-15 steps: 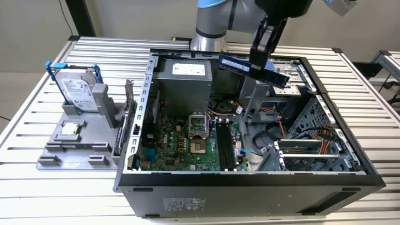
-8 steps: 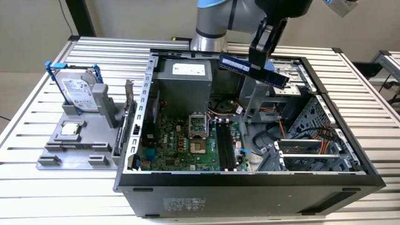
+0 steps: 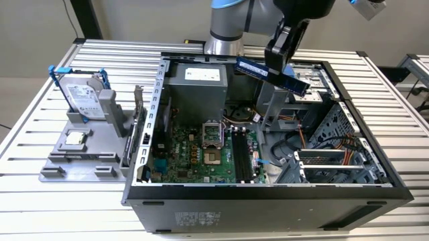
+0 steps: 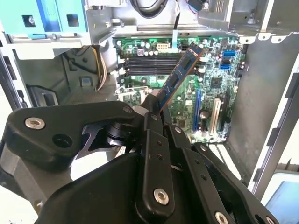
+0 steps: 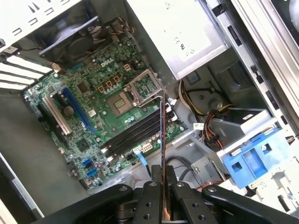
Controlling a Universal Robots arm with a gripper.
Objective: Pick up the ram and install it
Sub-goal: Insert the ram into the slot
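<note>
Exterior view: jaws were clamped tight on the ram [image 3: 272, 74]. The stick was tilted and held in the air above the far side of the open case [image 3: 268, 193], touching nothing inside it. The memory slots [image 3: 242, 154] on the motherboard [image 3: 188, 153], down on the case floor, looked empty to me. The hard drive [image 3: 84, 98] stood in its holder outside the case, on the exterior view's left.

Second wrist view: the ram [image 4: 180, 77] stuck out from between the closed jaws, pointing down into the case toward the slots [image 4: 149, 63], well apart from them.

First wrist view: the ram [image 5: 162, 128] showed edge-on, a thin line crossing the slots [image 5: 133, 135] inside the case, not lined up with them.

My read: pickup done, carry over the case done. Aligning and seating the ram not done.
</note>
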